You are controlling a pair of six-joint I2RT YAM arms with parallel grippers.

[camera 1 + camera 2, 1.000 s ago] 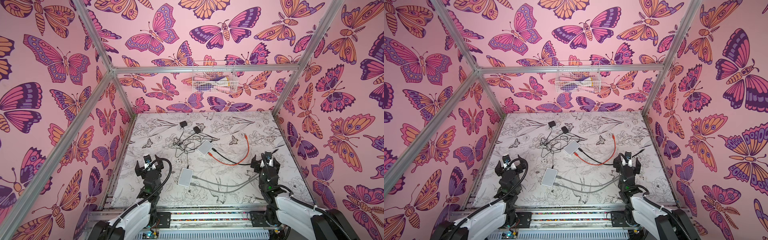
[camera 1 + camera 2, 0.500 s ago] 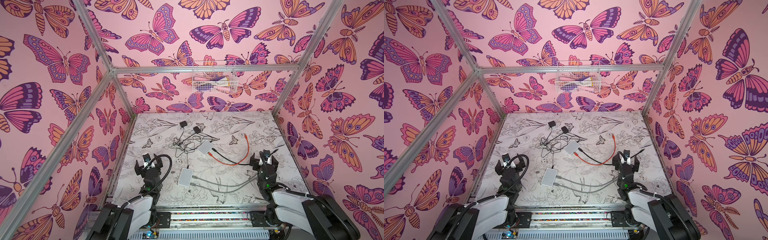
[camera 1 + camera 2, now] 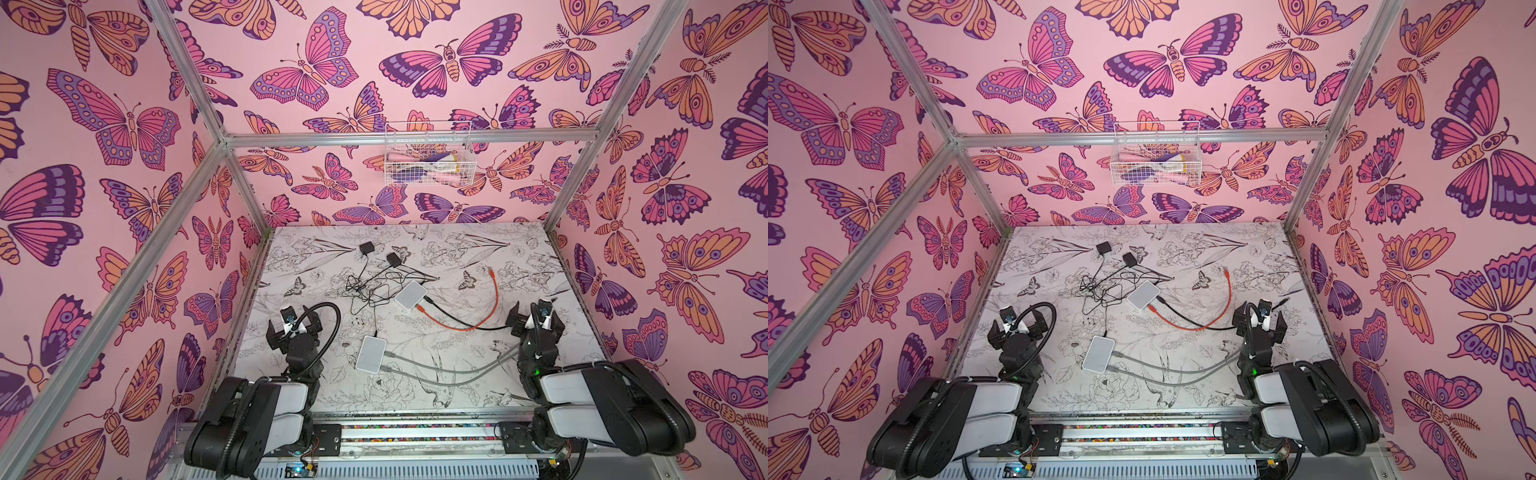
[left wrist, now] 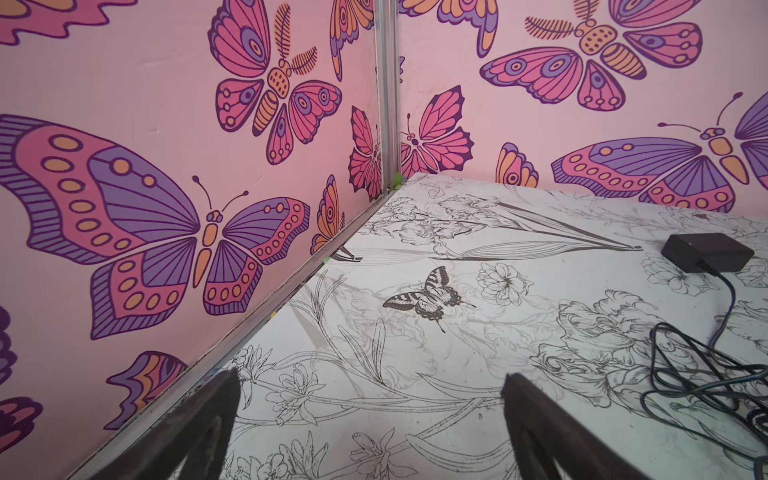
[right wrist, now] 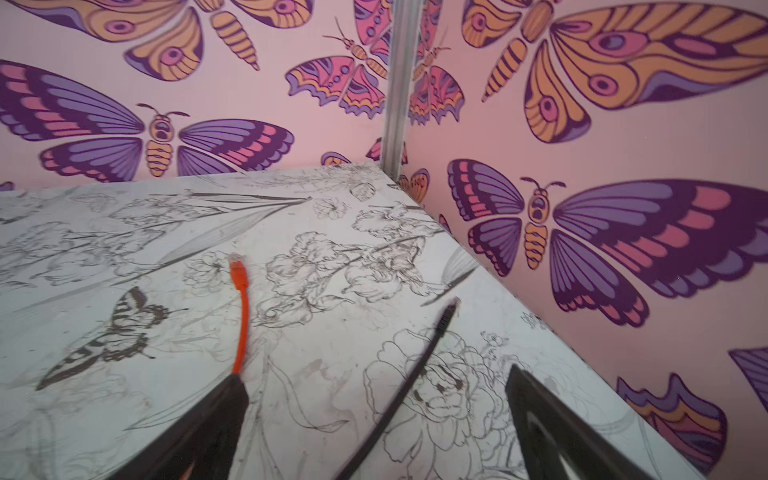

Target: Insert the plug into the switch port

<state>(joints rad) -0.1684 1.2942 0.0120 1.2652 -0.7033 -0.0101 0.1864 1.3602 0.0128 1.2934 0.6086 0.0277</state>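
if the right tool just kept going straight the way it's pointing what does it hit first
Most likely the butterfly wall ahead; the black cable runs forward on the table below the open right tool, plug end just ahead. Its height over the cable is enough to pass above.

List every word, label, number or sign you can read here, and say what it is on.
No readable text in any view.
Blue mark on left wrist camera: too small to read.
Blue mark on right wrist camera: too small to read.
Tops of near white switch and far white switch: blank.

Lab enclosure: aluminium frame [image 3: 311,140], butterfly walls [image 3: 104,199]
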